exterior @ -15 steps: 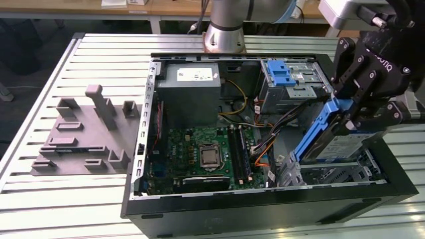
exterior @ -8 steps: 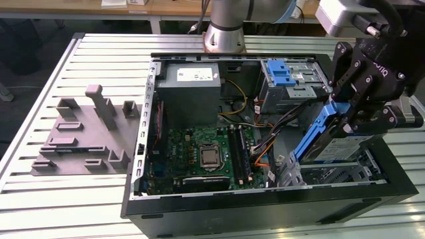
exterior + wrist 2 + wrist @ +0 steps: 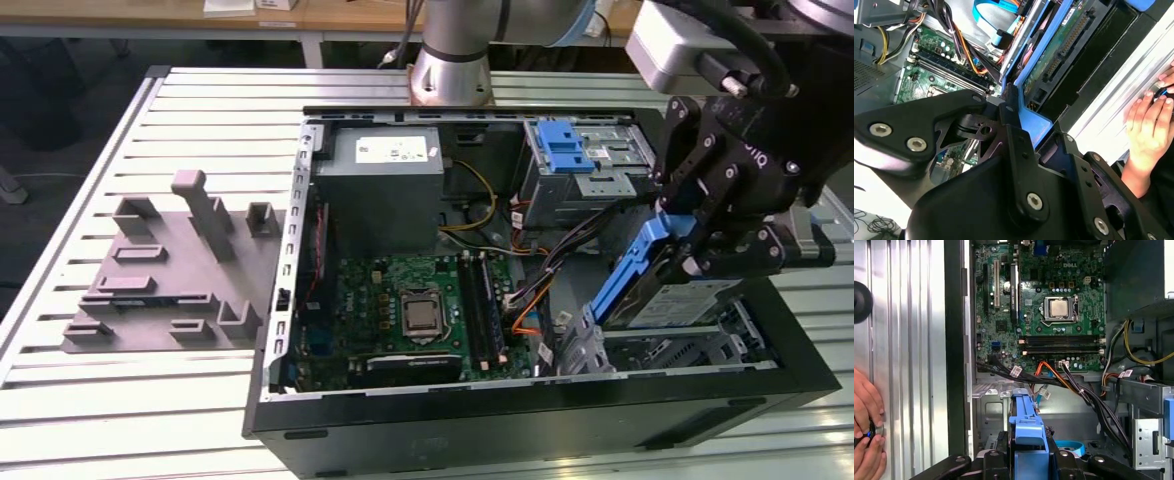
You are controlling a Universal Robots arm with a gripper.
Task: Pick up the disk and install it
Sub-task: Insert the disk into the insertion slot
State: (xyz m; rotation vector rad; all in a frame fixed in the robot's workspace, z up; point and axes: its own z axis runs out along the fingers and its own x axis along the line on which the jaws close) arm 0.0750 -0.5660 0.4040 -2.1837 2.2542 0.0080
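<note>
The black end effector (image 3: 714,262) is clamped on the flat silver hard disk with blue plastic rails (image 3: 674,305). It holds the disk tilted on edge over the open black computer case (image 3: 534,420), at the exterior view's right. Its fingers hide part of the disk's label, and the print cannot be made out. The second wrist view shows the disk's green circuit board (image 3: 1054,55). Both wrist views catch a person's hand (image 3: 1149,125) (image 3: 866,405), cut off, on the ribbed metal counter (image 3: 174,400).

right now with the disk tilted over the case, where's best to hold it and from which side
Grip the disk at its raised end, pinching its thin body across the blue rail, coming from above. It hangs steeply tilted over the case, leaving that end free; the gripper is shut on it there.
</note>
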